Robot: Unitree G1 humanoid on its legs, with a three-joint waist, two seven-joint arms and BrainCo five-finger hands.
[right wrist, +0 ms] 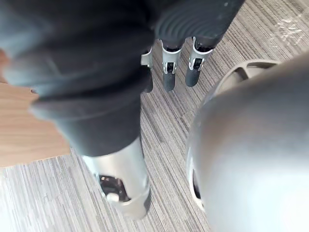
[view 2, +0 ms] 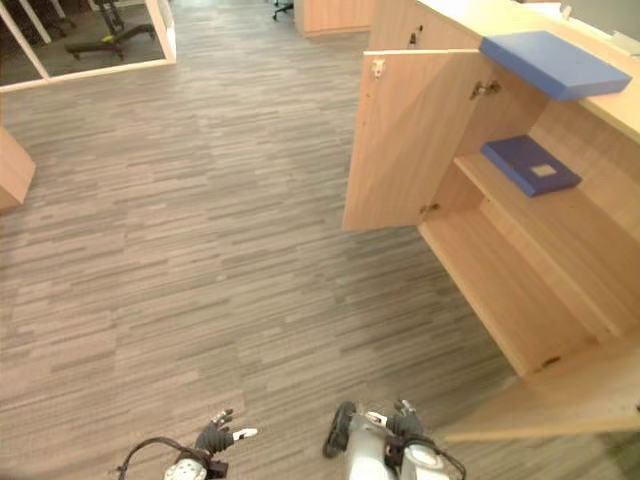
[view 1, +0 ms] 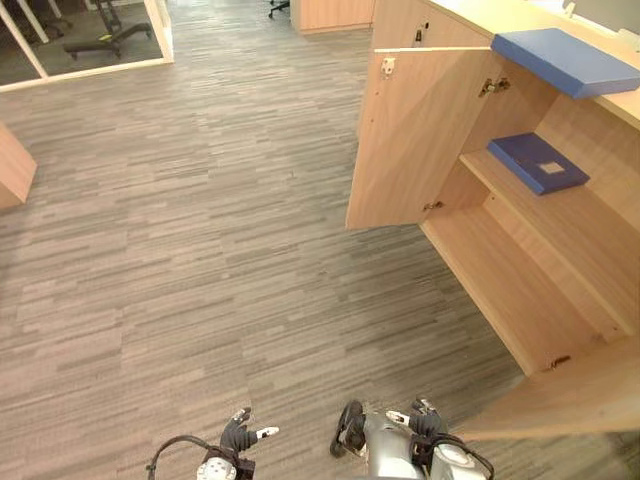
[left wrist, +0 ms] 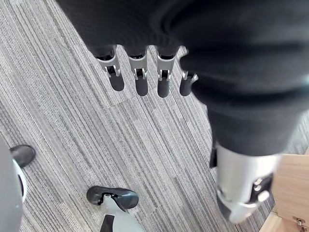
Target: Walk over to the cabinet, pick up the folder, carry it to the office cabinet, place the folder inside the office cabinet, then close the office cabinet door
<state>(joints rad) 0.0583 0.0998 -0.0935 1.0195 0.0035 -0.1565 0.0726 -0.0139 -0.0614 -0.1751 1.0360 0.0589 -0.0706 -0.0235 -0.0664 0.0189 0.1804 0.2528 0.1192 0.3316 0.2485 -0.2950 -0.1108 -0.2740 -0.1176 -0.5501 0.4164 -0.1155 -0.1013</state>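
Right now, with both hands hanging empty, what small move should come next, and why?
Probably step toward the open cabinet: left hand and right hand hang empty, away from its door, and a blue folder already lies on its shelf.

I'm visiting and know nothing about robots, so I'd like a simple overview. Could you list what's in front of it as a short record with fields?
Floor: grey striped carpet
Cabinet: light wood, both doors open
Folder: dark blue, lying flat on the upper shelf inside
Cabinet top: a lighter blue flat item at its front edge
Left robot hand: over the floor, fingers straight, empty
Right robot hand: likewise open and empty
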